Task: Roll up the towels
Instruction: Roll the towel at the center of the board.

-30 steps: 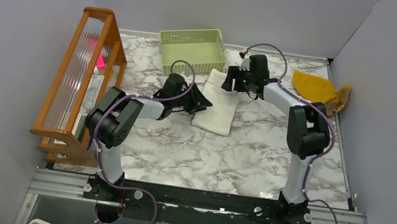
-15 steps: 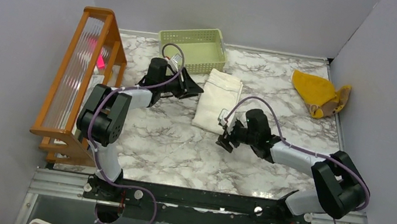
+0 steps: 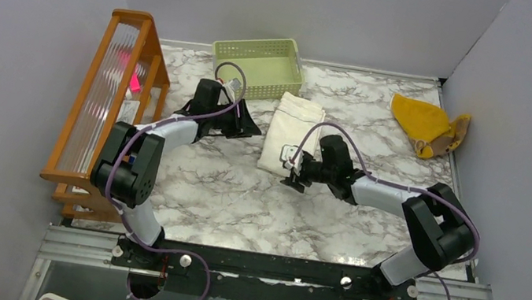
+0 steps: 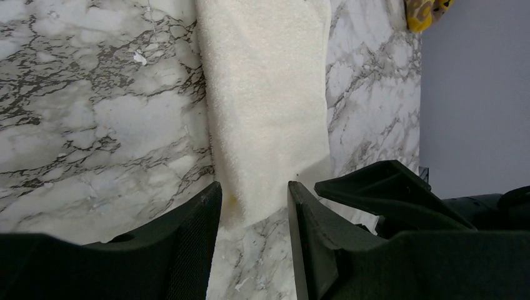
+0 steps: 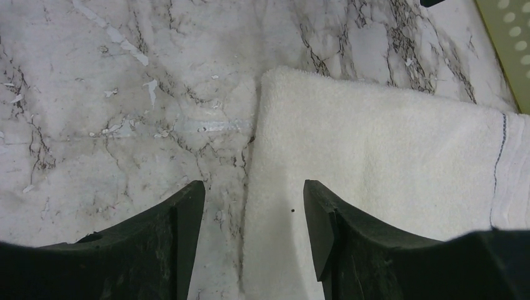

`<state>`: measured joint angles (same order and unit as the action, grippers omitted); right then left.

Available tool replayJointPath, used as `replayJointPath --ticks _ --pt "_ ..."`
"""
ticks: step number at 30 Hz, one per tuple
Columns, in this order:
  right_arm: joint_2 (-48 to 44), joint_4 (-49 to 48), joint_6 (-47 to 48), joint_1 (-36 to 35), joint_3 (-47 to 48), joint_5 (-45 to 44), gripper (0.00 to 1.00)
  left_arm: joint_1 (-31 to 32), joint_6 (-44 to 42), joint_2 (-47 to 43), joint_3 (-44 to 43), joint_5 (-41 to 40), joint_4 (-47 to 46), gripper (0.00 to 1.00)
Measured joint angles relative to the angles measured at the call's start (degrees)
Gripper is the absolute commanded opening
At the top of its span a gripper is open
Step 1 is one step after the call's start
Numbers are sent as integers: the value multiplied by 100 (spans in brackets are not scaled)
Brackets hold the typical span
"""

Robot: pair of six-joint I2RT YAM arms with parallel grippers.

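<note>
The cream-white towel lies flat as a long rectangle in the middle of the marble table. My left gripper is open and empty just left of it; in the left wrist view the towel stretches away from the gap between my fingers. My right gripper is open and empty at the towel's near end; in the right wrist view it straddles the towel's edge. The mustard-yellow towel lies crumpled at the far right, untouched.
A pale green basket stands just behind the cream towel. A wooden rack runs along the left side. Grey walls close in the table on three sides.
My right arm swung from the towel's far end round to its near end. My left gripper drew back off the towel's left edge toward the far left.
</note>
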<state>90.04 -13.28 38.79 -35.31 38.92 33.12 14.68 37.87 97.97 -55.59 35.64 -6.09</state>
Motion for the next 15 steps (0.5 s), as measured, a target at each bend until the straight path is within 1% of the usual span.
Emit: replayJointPath --ticks 8,12,15 --pt "461 452 304 -76 588 -46 55 -125 -166 -90 101 -81 144 47" --pt "584 702 398 -136 719 -103 54 -181 -197 -90 105 -81 153 47" --pt "599 890 466 -162 732 -173 49 -201 -210 -90 105 -81 153 47"
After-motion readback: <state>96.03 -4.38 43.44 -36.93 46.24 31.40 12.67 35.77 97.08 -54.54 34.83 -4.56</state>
